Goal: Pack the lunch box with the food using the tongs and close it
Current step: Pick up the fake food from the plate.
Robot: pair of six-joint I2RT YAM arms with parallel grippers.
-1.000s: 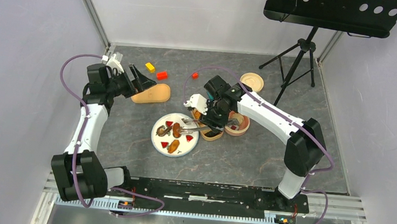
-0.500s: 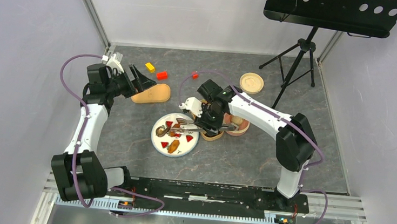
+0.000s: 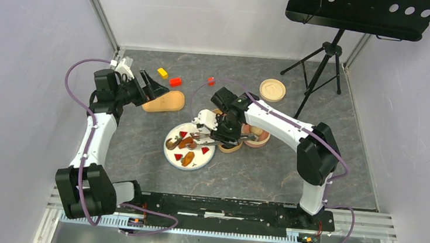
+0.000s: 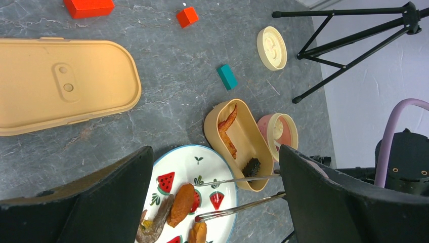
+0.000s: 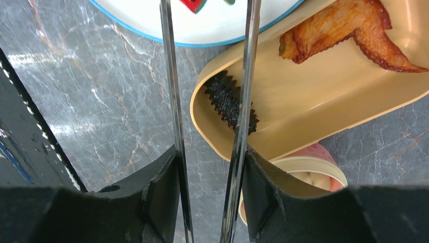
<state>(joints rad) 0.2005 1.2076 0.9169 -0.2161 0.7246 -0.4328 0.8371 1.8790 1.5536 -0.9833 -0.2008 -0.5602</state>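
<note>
from above, your right gripper [image 3: 219,132] is pinching the slim grey metal tongs [image 3: 201,135] at centre frame, their tips reaching left over the round white plate [image 3: 205,159]. the oblong peach lunch box [image 3: 229,148] is sitting just right of the plate. at upper left, your left gripper [image 3: 152,85] is standing spread wide beside the flat peach lid [image 3: 167,102], gripping nothing.

in the left wrist view, the lid is lying at upper left, smooth, with rounded ends and a small recessed panel. the plate, bottom centre, is showing printed watermelon wedges and carrying orange-brown fried pieces [image 4: 181,204]. the box is holding a crinkled fried wing [image 4: 226,130] and a dark ridged piece [image 4: 251,166].

in the right wrist view, the black fingers [image 5: 161,195] are pressing the two thin shiny tong arms from outside. the arms are standing apart over the grey marbled table [image 5: 91,91] and the box's near end.
</note>
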